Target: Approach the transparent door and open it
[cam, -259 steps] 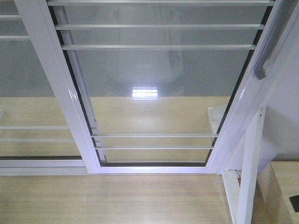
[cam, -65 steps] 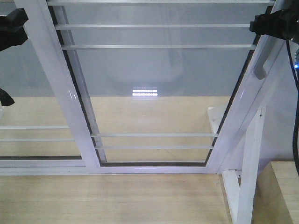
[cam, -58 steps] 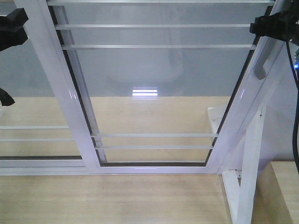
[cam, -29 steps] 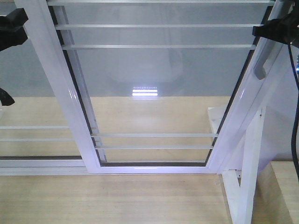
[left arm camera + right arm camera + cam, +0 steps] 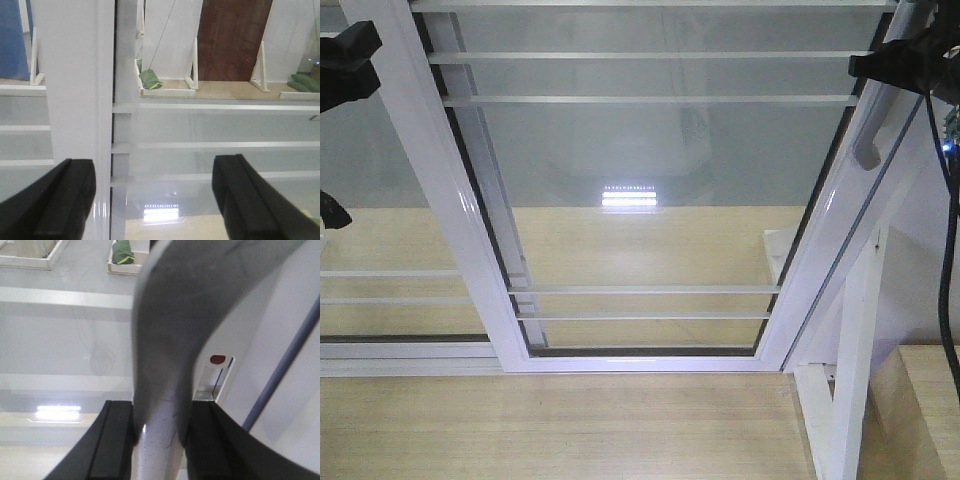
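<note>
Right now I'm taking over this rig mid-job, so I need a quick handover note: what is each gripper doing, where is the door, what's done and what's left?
Right gripper: shut on the curved grey bar handle of the tall clear-glass sliding door in its white frame.
Left gripper: open, holding nothing, facing the glass.
Done: the robot is at the door with the handle gripped, and the panel has slid slightly to the left over the last half second.
Left: most of the opening. I would keep pulling the handle leftward until the doorway is open, then release.
</note>
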You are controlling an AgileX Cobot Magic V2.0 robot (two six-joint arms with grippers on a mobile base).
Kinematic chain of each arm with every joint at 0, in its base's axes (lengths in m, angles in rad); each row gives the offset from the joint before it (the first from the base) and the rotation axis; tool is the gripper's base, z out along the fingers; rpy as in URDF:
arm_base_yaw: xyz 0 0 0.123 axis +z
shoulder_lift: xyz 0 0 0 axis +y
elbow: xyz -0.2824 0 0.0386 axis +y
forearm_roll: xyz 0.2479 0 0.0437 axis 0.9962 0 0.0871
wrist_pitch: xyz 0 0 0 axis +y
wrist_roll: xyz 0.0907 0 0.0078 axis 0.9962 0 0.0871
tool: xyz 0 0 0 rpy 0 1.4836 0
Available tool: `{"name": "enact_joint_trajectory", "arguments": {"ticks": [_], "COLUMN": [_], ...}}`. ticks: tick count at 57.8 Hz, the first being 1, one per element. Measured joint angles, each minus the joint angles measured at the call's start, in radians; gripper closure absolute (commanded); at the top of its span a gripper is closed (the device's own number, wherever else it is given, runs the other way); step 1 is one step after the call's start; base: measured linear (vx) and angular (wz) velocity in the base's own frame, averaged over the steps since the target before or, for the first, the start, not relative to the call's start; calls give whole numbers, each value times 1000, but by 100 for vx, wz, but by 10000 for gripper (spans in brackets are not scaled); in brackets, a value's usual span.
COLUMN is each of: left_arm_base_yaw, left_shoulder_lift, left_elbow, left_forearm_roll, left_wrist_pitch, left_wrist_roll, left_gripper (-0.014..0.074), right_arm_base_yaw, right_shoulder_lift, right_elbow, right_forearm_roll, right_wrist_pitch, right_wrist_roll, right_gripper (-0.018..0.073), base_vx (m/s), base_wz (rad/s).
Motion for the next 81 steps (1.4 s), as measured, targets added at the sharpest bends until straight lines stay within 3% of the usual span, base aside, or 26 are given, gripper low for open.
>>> {"name": "enact_joint_trajectory", "arguments": {"ticks": [67, 81], "left_arm_base_yaw": [0, 0], "left_shoulder_lift": [0, 0], "left_elbow": [0, 0], "left_forearm_roll": [0, 0], "left_wrist_pitch": [32, 42], "left_wrist_roll": [0, 0], "left_gripper": [11, 11], "right_arm_base_yaw": [289, 351], "right_shoulder_lift": [2, 0], "right_elbow": [-6, -6], "right_forearm_roll": [-4, -5], "right_wrist_pitch": [-8, 68], "right_wrist_roll": [-1, -3], "right_gripper": [502, 502], "base_vx": [0, 0], "base_wz": [0, 0]}}
